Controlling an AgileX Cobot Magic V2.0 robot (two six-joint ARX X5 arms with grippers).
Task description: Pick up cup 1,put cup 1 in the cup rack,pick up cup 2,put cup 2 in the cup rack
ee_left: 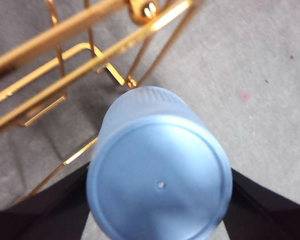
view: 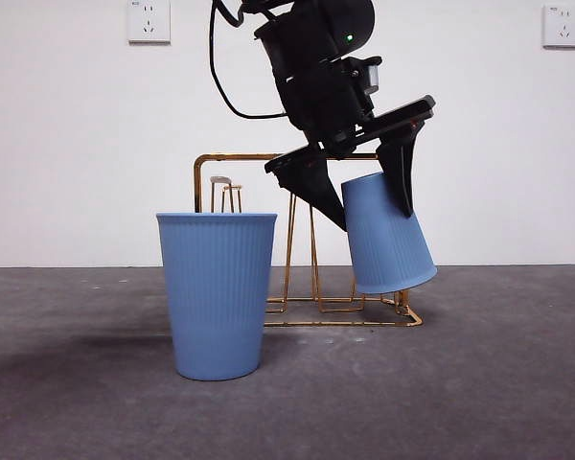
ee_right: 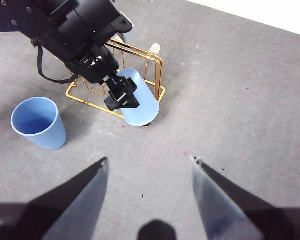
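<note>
Two blue cups: one (view: pixel 217 292) upright nearest, one (view: pixel 386 235) inverted, clenched by left pincer (view: pixel 369 196) over one cup rack (view: pixel 297 287); right pincer (ee_right: pixel 147 170) released.

Left pincer (view: pixel 369 206) clamped, right pincer (ee_right: pixel 149 165) agape

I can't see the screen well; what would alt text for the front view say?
A black robot gripper reaching down from above holds a blue ribbed cup upside down and tilted, over one end of a gold wire cup rack. A second matching cup stands upright on the grey table in front, before a white wall.
</note>
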